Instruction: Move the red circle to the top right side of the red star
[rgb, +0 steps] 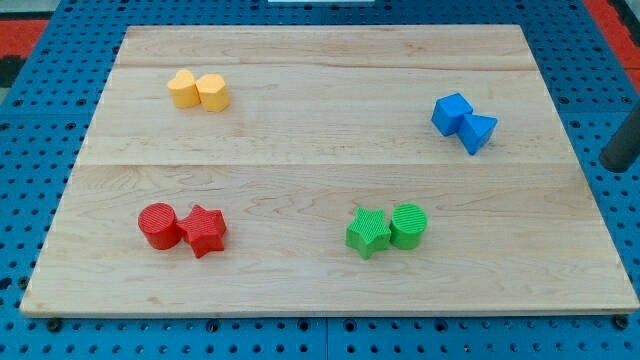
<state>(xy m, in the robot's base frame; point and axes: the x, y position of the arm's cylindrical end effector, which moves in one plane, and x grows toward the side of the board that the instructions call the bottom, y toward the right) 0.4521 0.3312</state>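
Observation:
The red circle (158, 225) lies at the board's lower left, touching the left side of the red star (204, 230). My tip (613, 166) shows at the view's right edge, just off the board's right side, far from both red blocks. The rod above it runs out of the view at the right.
A yellow pair (198, 90) of blocks sits at the upper left. A blue cube (452, 113) and a blue triangle (478, 131) touch at the upper right, nearest my tip. A green star (368, 232) and a green circle (408, 224) touch at the lower middle. The wooden board (320, 150) lies on a blue pegboard.

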